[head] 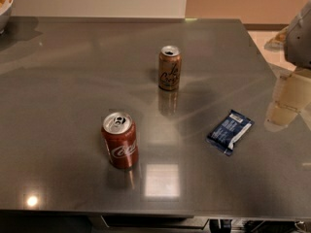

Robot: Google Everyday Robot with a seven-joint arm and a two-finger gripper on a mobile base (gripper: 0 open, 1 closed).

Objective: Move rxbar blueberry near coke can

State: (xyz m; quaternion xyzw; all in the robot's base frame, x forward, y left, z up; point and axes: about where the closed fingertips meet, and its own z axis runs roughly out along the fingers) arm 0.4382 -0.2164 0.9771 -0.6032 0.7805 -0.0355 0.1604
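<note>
Camera view looks down on a grey polished countertop (58, 81). The gripper (300, 35) shows only as a pale grey-and-white shape cut off by the right edge of the frame. It is raised above the surface, with its pale finger showing over the countertop's edge. So little of it is in frame that I cannot tell whether it is spread or pressed together, but nothing appears to be held in it.

The rxbar blueberry (229, 132) is the closest item to the gripper. It lies flat on the countertop, lower in the frame and somewhat to the left of it, turned at an angle with its pale edge along the lower right side. Because it lies so flat, it would probably need a pinch from above.

The coke can (119, 140) stands upright far to the left of the gripper, well apart from the bar, with bare countertop between the two. A gold-brown can (169, 68) also stands upright, left of the gripper and higher in the frame than the red one. It is not the target.

A bowl (4, 4) shows partly at the far left corner, well away from the gripper.

The bar has not yet been grasped, so the task looks to be at its start, with the gripper on the bar's side of the table.
</note>
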